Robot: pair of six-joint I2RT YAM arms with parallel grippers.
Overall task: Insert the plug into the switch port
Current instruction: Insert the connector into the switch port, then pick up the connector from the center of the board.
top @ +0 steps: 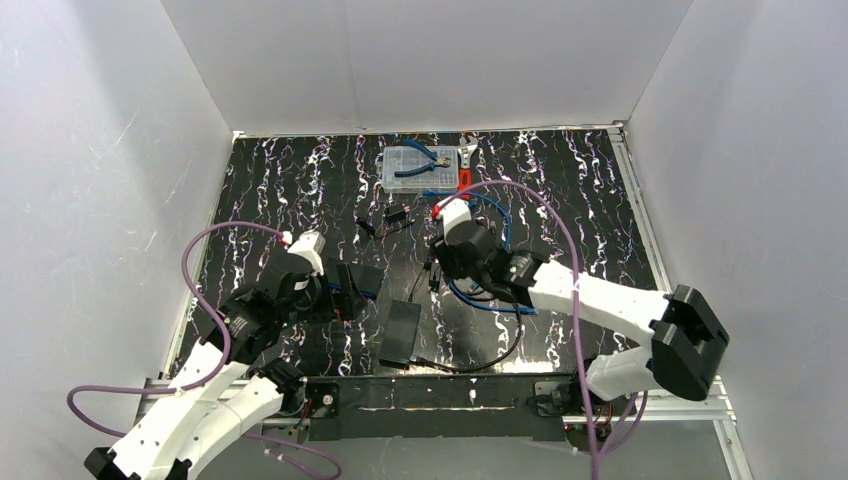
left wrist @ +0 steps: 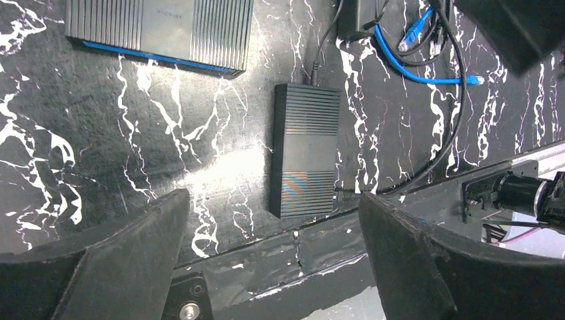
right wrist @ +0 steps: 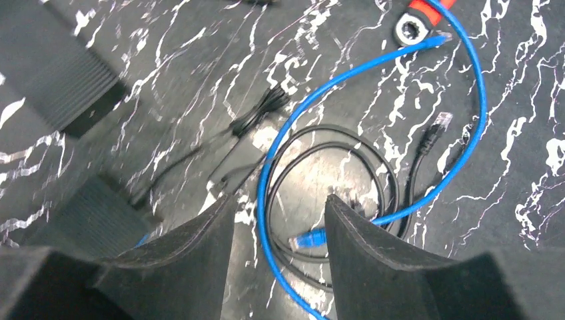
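Note:
The switch (left wrist: 160, 30) is a flat black box with a blue edge, at the top left of the left wrist view; its port does not show. In the top view the switch (top: 357, 280) lies beside my left gripper (top: 335, 295). That left gripper (left wrist: 273, 197) is wide open and empty over the table's near edge. A blue plug (right wrist: 310, 238) on a blue cable (right wrist: 373, 67) lies on the table between the fingers of my open right gripper (right wrist: 280, 207), untouched. In the top view the right gripper (top: 433, 275) hangs over the coiled cables.
A ribbed black brick (left wrist: 305, 150) with a black lead lies between the arms (top: 400, 330). A black cable's plug (right wrist: 436, 127) lies inside the blue loop. A clear parts box (top: 418, 168) and a red-handled wrench (top: 465, 165) are at the back. White walls close three sides.

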